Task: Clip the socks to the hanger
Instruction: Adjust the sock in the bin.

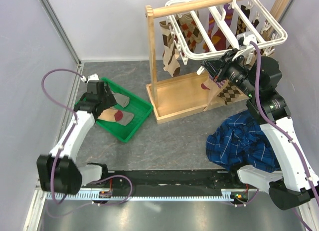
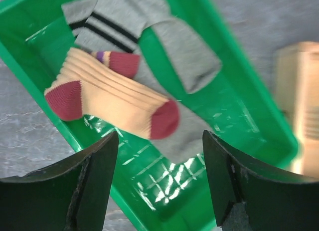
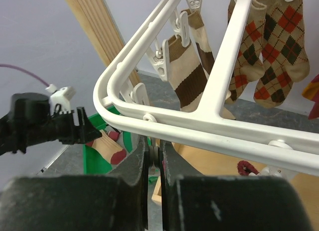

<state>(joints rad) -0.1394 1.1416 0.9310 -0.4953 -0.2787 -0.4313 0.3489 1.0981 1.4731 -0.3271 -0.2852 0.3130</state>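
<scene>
left gripper (image 2: 159,141) hovers over the green plastic tray (image 2: 249,116) with its jaws spread wide – nothing in them. right below it sits a tan ribbed sock with maroon toe and cuff (image 2: 112,99), lying across a grey sock with dark striped cuff (image 2: 124,19). right gripper (image 3: 154,153) is up under the near rim of the white plastic grid hanger (image 3: 199,126), fingers pressed together – can't tell if anything's pinched. 1 more tan-and-maroon sock (image 1: 211,95) dangles just beneath it.
</scene>
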